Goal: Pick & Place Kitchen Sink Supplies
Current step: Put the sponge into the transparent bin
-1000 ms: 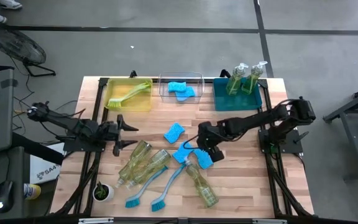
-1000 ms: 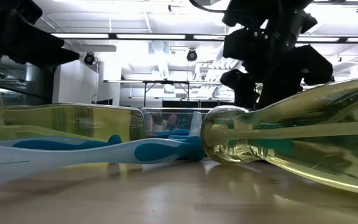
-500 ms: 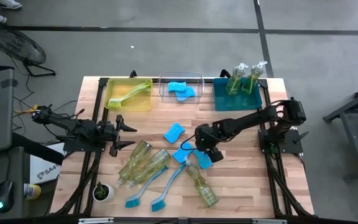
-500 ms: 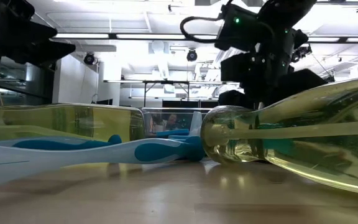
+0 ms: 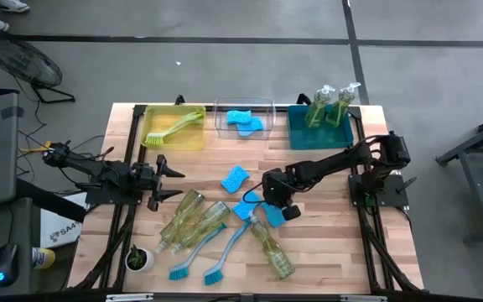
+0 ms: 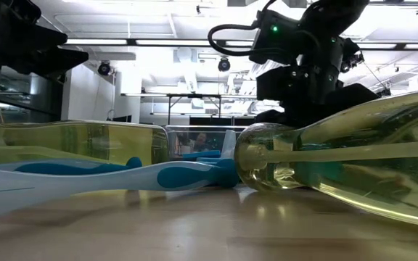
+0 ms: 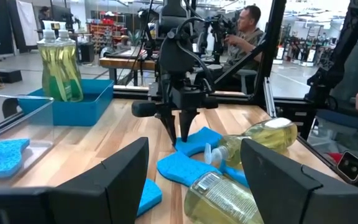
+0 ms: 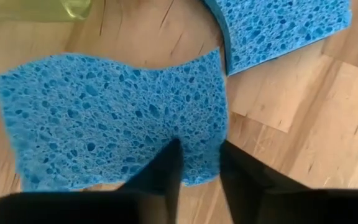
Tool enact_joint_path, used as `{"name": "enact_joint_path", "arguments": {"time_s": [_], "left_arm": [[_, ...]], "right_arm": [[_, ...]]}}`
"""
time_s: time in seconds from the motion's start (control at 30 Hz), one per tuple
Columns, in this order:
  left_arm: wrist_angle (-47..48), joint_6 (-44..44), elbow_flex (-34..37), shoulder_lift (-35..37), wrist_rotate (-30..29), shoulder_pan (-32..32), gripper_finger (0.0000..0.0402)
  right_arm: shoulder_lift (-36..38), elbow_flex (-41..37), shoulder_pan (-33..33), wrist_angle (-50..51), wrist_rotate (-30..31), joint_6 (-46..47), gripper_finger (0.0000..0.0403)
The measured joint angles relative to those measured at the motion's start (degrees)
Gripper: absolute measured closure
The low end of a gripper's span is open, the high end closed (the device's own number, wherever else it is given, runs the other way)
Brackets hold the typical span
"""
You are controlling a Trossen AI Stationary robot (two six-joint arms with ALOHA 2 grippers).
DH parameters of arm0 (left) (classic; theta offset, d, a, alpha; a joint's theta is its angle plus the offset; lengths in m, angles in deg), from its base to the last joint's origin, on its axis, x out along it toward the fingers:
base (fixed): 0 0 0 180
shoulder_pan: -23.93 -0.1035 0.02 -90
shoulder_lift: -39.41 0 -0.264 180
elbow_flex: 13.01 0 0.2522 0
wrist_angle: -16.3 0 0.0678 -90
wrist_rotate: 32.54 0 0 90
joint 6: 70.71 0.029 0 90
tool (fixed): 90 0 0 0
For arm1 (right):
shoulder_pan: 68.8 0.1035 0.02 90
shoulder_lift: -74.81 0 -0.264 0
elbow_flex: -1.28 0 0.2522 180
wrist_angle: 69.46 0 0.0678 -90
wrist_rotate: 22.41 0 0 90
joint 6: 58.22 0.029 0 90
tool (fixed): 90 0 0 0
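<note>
Sponge (image 8: 114,124), light blue, flat on table centre among fallen soap bottles (image 5: 193,220): right gripper (image 8: 197,163) pinching its thin edge, left gripper (image 5: 168,178) spread idle at left; shallow bite risks it slipping free on lifting.

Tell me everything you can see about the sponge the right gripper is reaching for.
The sponge is light blue, open-pored foam with wavy edges, lying flat on the wooden table mid-table, beside a second sponge and a lying soap bottle. The right gripper is down on its edge, fingers nearly together over the rim; whether it is pinched is unclear.
</note>
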Motion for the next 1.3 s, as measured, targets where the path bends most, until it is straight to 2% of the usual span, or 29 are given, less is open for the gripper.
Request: {"name": "enact_joint_path", "arguments": {"time_s": [0.17, 0.5, 0.7, 0.9, 1.17, 1.3], "left_arm": [[0.01, -0.45, 0.04, 0.0, -0.02, 0.0, 0.0151], [0.02, -0.88, 0.04, -0.48, -0.44, 0.0, 0.0151], [-0.02, -1.53, 0.04, -0.5, -1.24, 0.0, 0.0151], [-0.27, -2.21, 0.04, -0.5, -4.64, 0.0, 0.0151], [-0.51, -2.07, 0.04, -0.5, -10.88, 0.0, 0.0151], [-0.6, -1.02, 0.04, -0.5, -13.38, -0.01, 0.0151]], "right_arm": [[0.28, 0.06, 0.04, 2.6, 2.63, 0.09, 0.0393], [4.76, -0.36, -0.16, 13.59, 17.05, 2.45, 0.0401], [10.42, -0.36, -1.86, 13.39, 25.87, 4.05, 0.0402], [15.36, -0.3, -5.04, 1.67, 31.44, 2.01, 0.0402], [16.41, -0.25, -13.77, -21.26, 29.77, -0.88, 0.0403], [16.41, -0.25, -19.11, -28.72, 27.93, 1.96, 0.0403]]}}
